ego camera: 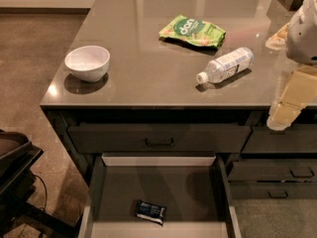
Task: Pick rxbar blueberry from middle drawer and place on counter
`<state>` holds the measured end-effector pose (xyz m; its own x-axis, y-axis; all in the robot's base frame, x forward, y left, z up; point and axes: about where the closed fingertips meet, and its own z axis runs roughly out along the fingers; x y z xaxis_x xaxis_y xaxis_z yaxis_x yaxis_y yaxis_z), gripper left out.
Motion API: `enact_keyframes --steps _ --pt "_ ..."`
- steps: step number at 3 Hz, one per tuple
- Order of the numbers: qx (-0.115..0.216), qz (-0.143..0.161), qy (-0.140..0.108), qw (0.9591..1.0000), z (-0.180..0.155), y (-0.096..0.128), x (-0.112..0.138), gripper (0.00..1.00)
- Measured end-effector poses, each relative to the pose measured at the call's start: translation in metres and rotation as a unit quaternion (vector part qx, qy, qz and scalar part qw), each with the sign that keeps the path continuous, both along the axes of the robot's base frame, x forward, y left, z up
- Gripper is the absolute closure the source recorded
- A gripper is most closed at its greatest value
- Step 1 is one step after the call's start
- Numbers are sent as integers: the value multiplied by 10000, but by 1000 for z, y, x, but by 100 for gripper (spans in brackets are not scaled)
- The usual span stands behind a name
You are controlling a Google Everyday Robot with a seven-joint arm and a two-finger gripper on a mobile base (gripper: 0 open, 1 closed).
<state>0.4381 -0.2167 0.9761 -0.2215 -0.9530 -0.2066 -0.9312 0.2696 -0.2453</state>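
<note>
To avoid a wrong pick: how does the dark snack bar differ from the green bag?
The rxbar blueberry is small, dark, and lies in the open middle drawer; the green snack bag is larger, bright, and lies on the counter. Both lie flat. The claw hangs at the counter's front edge, touching neither.

Viewpoint: one camera, raised, in front of the table (148, 78)'s drawer side.
Facing: forward and steeply down.
Nearness: close; table top fills the upper frame, the open drawer (158, 190) is cut by the bottom edge.
Hand: hand (285, 110) at right edge, overlapping the table's front edge.
</note>
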Motion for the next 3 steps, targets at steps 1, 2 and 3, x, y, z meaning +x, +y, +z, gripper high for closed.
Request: enact_keyframes --steps 1,2,3 --pt "0 0 0 10000 0 0 0 0" --pt "290 42 -64 9996 -19 5 -15 0" --pt "816 224 -464 9953 -35 34 -58 0"
